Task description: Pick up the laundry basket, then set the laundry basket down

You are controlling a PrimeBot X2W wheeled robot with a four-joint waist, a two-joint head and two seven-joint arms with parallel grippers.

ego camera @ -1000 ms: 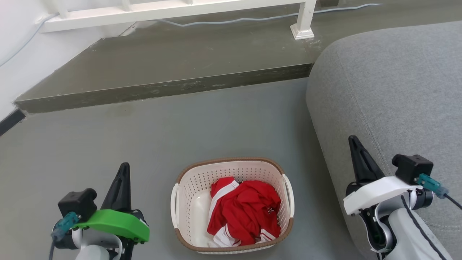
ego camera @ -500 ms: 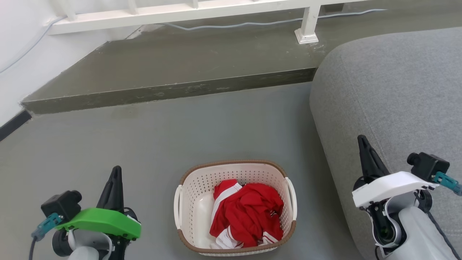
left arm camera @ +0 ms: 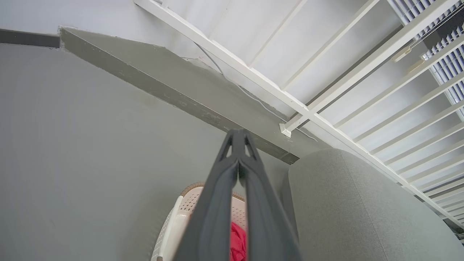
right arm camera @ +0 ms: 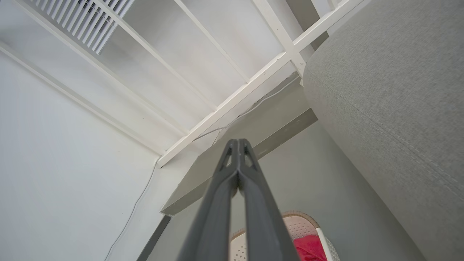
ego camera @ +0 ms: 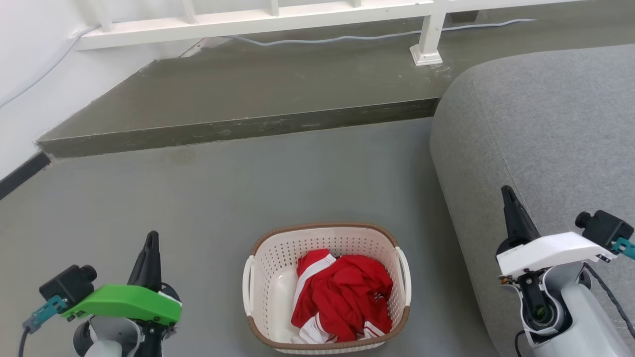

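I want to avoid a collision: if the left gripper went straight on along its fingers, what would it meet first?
The left gripper would probably meet the raised grey step, staying clear of the laundry basket; depth is unclear.

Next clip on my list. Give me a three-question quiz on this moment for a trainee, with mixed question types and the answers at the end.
1. True or false: the left gripper is shut on a white handle of the cream-white perforated plastic laundry basket with the brown rim.
2. What lies inside the basket? A) a crumpled red-and-white garment B) a blue towel C) folded grey socks
3. Fill in: the grey fabric sofa stands on the robot's ____ of the basket.

Key
1. False: the left gripper and the right gripper are both shut on nothing, apart from the basket, which sits on the grey floor.
2. A
3. right
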